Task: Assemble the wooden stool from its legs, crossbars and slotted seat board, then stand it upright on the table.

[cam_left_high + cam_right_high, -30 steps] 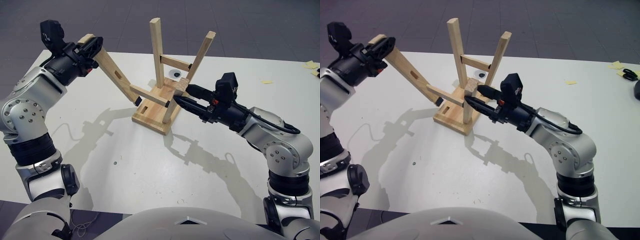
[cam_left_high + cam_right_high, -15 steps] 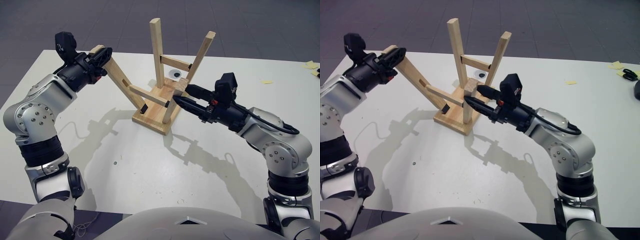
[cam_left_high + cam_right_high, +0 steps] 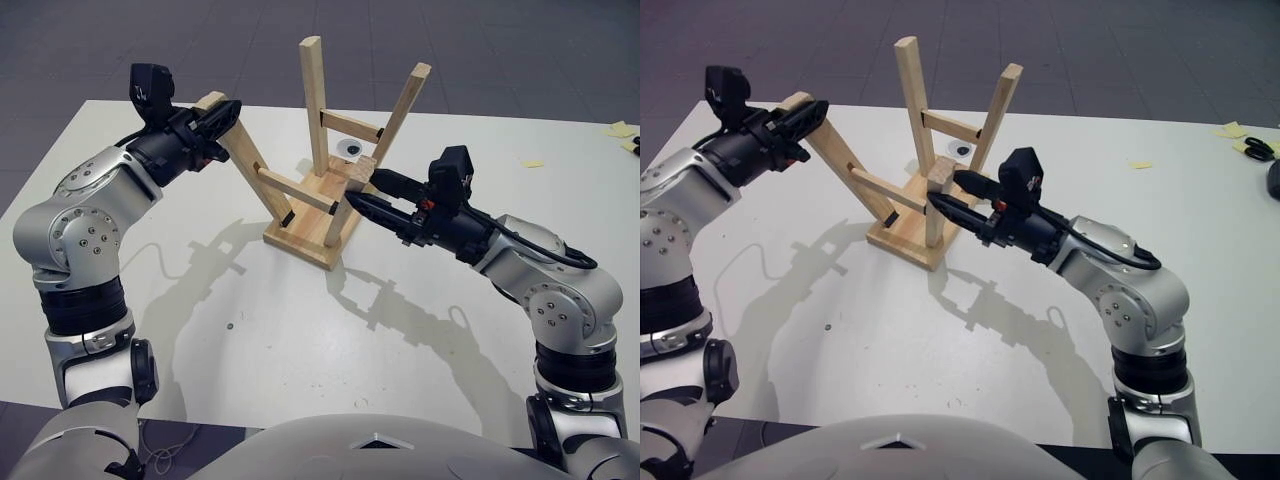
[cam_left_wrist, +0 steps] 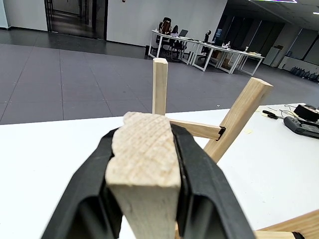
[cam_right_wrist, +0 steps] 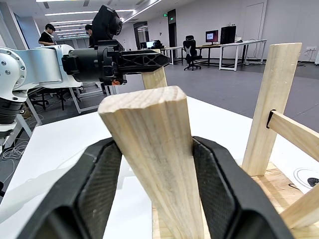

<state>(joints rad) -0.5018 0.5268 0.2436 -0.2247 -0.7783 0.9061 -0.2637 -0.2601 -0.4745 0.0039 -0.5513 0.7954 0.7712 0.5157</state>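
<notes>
The stool lies upside down on the white table (image 3: 300,340), its seat board (image 3: 300,238) flat. Two back legs (image 3: 315,100) (image 3: 405,110) stand up from it, joined by a crossbar (image 3: 350,125). My left gripper (image 3: 222,112) is shut on the top end of a slanted front leg (image 3: 250,170), seen end-on in the left wrist view (image 4: 144,149). A crossbar (image 3: 295,192) links this leg to the other front leg (image 3: 340,225). My right gripper (image 3: 365,190) is shut on that leg (image 5: 149,124) near its top.
A round black-and-white sticker (image 3: 349,149) lies behind the stool. A small dark speck (image 3: 231,325) sits on the table in front. Yellow notes (image 3: 622,130) and a dark object (image 3: 1273,178) lie at the far right edge.
My left arm has swung right with its leg, which now stands steeper and closer to the seat board. The right arm and the stool have stayed put.
</notes>
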